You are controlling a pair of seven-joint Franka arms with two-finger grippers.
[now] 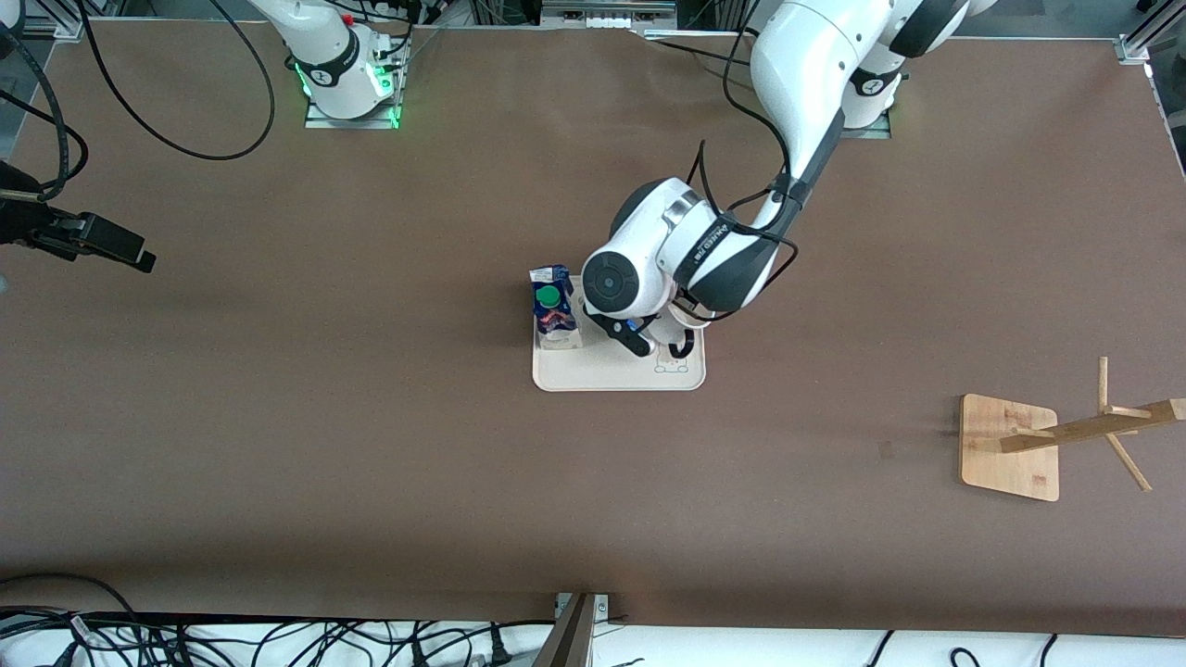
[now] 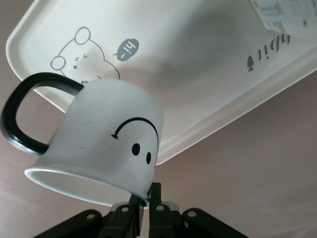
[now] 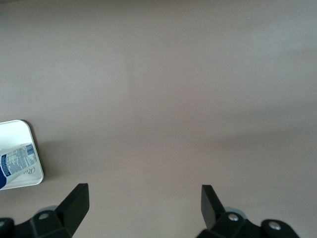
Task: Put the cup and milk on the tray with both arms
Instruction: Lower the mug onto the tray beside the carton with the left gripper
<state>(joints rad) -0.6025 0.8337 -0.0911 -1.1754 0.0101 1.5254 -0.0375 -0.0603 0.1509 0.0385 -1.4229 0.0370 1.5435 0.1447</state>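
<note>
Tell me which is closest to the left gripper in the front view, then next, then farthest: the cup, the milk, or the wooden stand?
1. Cup: held in the left gripper, over the tray.
2. Milk: standing on the tray, toward the right arm's end.
3. Wooden stand: on the table toward the left arm's end, nearer the camera.

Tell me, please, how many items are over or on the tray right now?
2: the milk stands on the tray at the right arm's end; the cup, pinched by the left gripper, hangs above it.

You see a matt brown table top (image 1: 371,417) with a fine grain. The cream rectangular tray (image 2: 208,89) looks like smooth satin plastic, the small white mug (image 2: 109,134) glazed, the blue-and-white printed carton (image 1: 554,310) paper, the pale stand (image 1: 1010,447) bare wood.
</note>
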